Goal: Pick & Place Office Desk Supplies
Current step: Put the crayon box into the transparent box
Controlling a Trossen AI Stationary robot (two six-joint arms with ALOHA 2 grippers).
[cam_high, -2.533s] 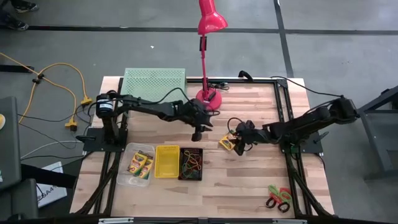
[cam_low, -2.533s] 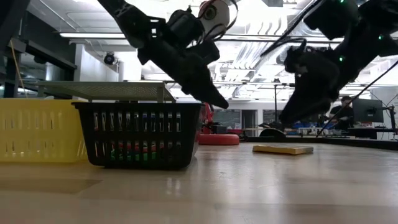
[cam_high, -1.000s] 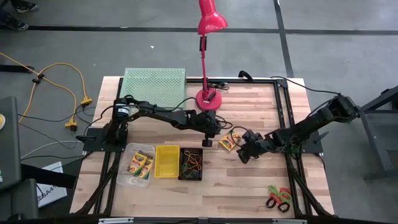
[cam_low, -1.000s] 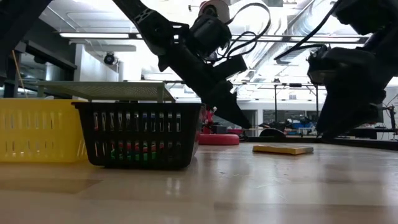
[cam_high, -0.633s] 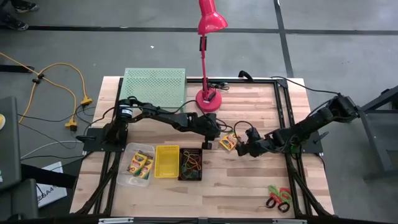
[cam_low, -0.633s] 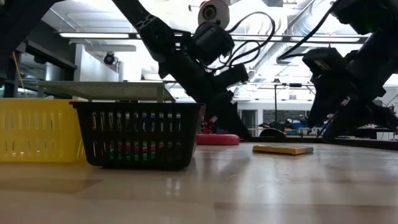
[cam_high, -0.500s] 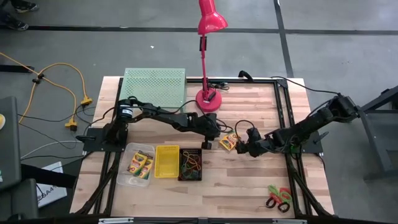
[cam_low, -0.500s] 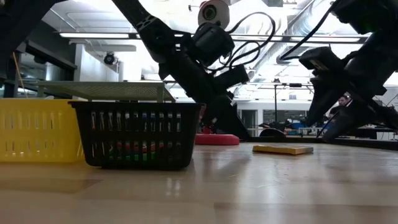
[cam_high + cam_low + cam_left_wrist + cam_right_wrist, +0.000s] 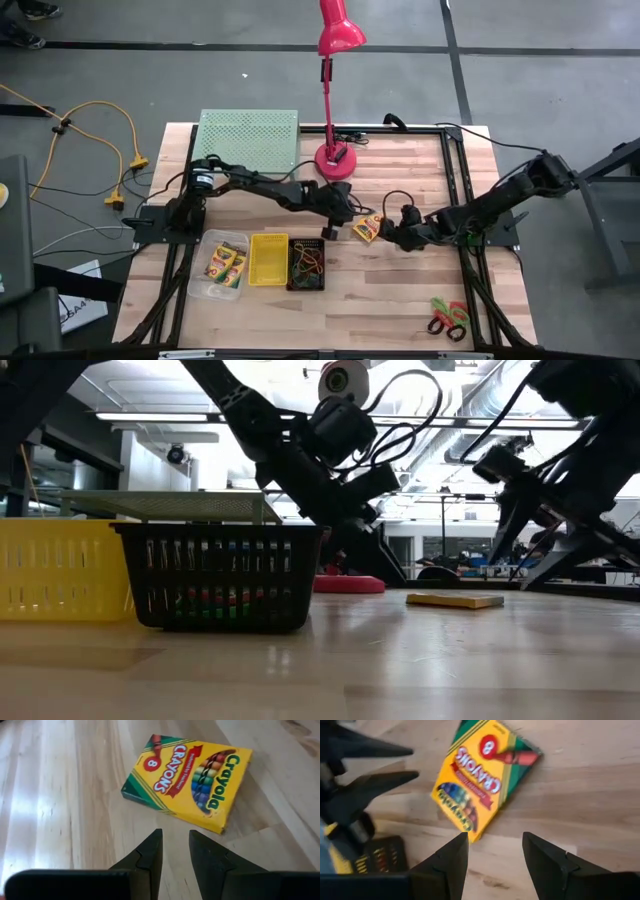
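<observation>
Crayon box (image 9: 189, 781) lying flat on table (image 9: 60, 795), just ahead of left gripper (image 9: 175, 851): "Crayola" in green letters along one short edge; "CRAYONS" beside red banner across middle; small line on banner, unreadable; "8" in red circle near box's end; same box (image 9: 482, 775) ahead of right gripper (image 9: 494, 851): same "CRAYONS" and "8"; brand word blurred there.

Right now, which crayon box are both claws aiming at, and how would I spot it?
Start at the red desk lamp at the table's back. In front of its base, the crayon box lies flat on bare wood. Unlike the boxes in the clear bin, it lies alone.
</observation>
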